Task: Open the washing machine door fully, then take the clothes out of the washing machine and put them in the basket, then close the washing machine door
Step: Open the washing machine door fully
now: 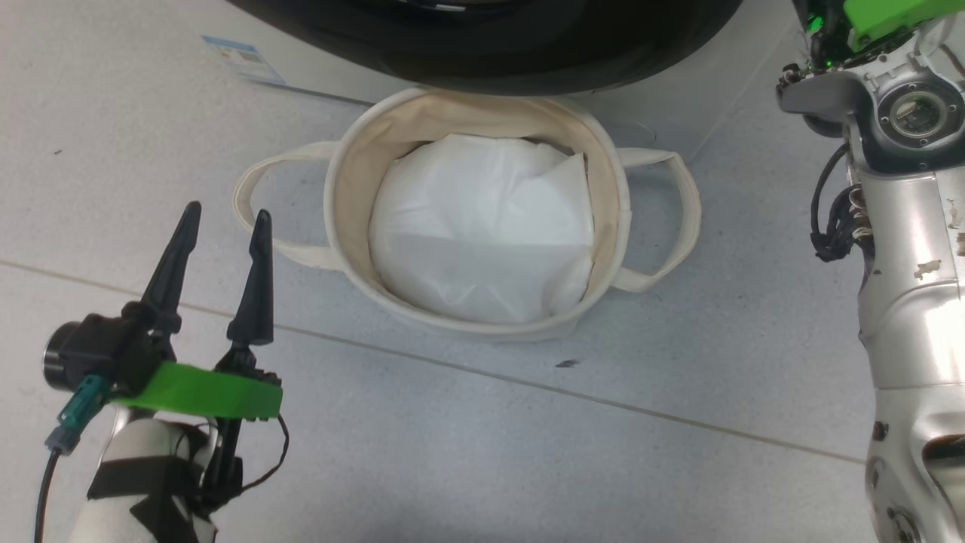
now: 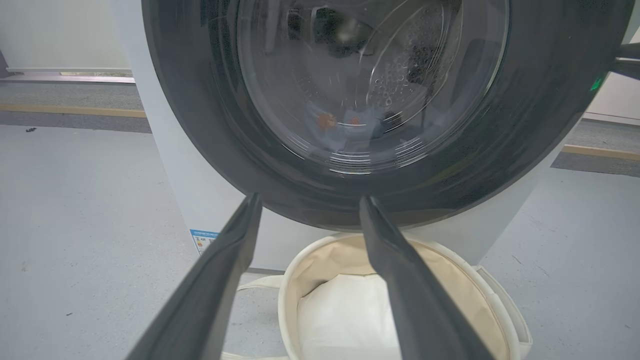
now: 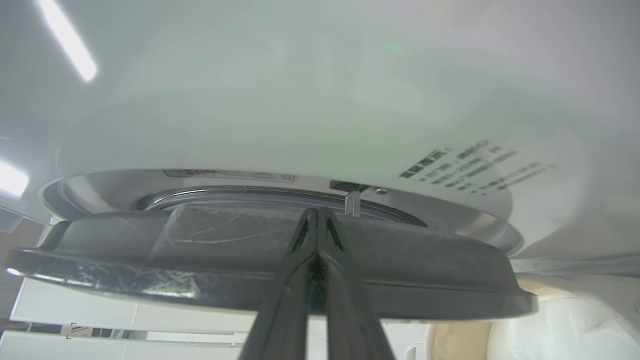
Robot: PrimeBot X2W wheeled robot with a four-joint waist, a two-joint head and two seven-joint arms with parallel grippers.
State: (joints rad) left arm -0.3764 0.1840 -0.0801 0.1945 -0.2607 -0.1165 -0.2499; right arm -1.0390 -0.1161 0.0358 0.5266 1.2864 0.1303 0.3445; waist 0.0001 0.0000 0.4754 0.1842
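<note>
While your left tool (image 1: pixel 226 210) hangs spread wide over the grey floor (image 1: pixel 528 452) just beside the basket (image 1: pixel 343 173), your right tool (image 3: pixel 317 214) is pinched together on nothing, its tips at the edge of the washing machine door (image 3: pixel 150 260), which I judge is only cracked open. The basket holds just its white liner, and the clothes (image 2: pixel 326 120) lie behind the glass in the washing machine (image 2: pixel 200 210), so full opening, unloading and closing all remain. Beyond, bare floor runs past a tan strip to a pale wall.

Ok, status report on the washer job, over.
Left tool open, beside basket. Right tool shut, tips at door edge; door ajar. Clothes in drum. Basket below door.
</note>
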